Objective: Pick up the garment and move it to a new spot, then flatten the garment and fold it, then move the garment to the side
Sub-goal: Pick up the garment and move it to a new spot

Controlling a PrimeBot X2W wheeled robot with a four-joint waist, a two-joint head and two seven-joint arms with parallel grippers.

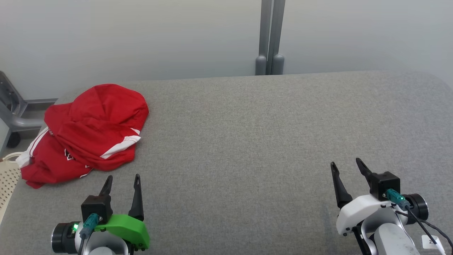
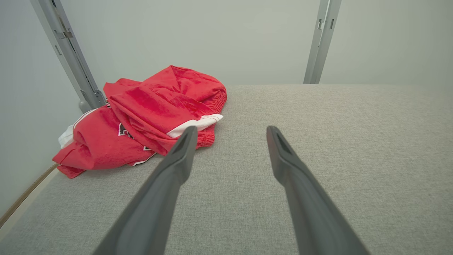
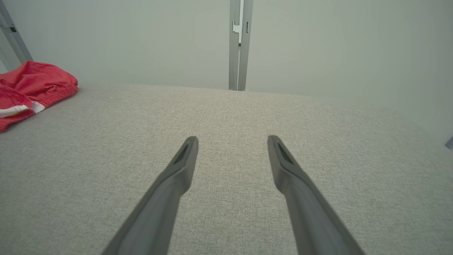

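Note:
The garment (image 1: 88, 131) is red with white stripes and lies crumpled in a heap at the far left of the grey fabric table (image 1: 247, 141). My left gripper (image 1: 123, 179) stands open just in front of the heap, not touching it. In the left wrist view the garment (image 2: 148, 117) sits ahead and to the left of the open left gripper (image 2: 230, 131). My right gripper (image 1: 345, 163) is open over the bare right side of the table, far from the cloth. The right wrist view has the garment (image 3: 32, 88) at its left edge, well away from the right gripper (image 3: 231, 140).
A grey metal post (image 1: 269, 39) rises behind the table's far edge against a pale wall. A grey frame on wheels (image 1: 14, 113) and a cream perforated basket (image 1: 7, 180) stand off the table's left end. The garment overhangs the left edge slightly.

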